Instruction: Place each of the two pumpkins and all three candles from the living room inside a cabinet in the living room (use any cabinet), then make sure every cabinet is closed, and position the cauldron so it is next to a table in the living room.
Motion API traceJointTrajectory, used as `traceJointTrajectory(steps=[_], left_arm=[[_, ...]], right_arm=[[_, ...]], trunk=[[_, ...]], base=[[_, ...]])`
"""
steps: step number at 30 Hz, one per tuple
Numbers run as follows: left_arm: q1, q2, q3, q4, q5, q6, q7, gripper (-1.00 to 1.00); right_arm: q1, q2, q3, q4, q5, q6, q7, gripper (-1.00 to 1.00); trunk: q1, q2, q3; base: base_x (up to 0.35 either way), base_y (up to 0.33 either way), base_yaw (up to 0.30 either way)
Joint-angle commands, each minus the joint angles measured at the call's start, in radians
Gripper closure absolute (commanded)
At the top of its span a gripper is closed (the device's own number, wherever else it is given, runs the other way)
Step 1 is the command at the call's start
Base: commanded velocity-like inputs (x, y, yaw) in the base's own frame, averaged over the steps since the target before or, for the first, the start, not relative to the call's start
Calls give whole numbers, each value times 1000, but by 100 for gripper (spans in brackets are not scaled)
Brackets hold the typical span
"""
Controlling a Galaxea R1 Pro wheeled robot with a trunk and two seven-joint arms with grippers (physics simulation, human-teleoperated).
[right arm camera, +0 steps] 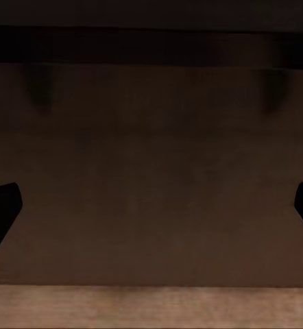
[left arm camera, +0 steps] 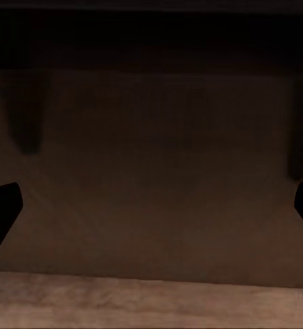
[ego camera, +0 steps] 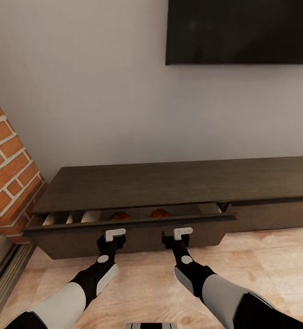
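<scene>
Pressing both grippers at dark-brown wooden drawer front: our left gripper and right gripper spread wide, holding nothing. Drawer ajar; two small round orange pumpkins inside long low cabinet.

The cabinet, long, low and dark brown, is set on a pale wood floor against the wall. Its left drawer is pulled slightly open. Inside it, two orange pumpkins are seen side by side between pale dividers.
</scene>
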Motion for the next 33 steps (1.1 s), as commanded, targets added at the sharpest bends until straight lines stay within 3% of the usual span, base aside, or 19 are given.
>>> traceJointTrajectory(steps=[1, 9, 22, 33], left_arm=[[-1, 1, -9, 0, 6, -5, 5, -100], [-1, 1, -9, 0, 6, -5, 5, -100], [-1, -1, -9, -2, 6, -5, 6, -100], [0, -1, -9, -2, 6, -6, 5, -100]], right_arm=[[-1, 0, 9, 0, -7, -3, -5, -100], [-1, 0, 9, 0, -7, -3, -5, -100], [-1, 0, 9, 0, -7, -3, -5, -100], [-1, 0, 9, 0, -7, -2, -5, -100]], trunk=[[0, 0, -1], [0, 0, -1], [0, 0, -1], [0, 0, -1]], base=[[274, 0, 0], [246, 0, 0], [82, 33, 0], [-249, 2, 0]])
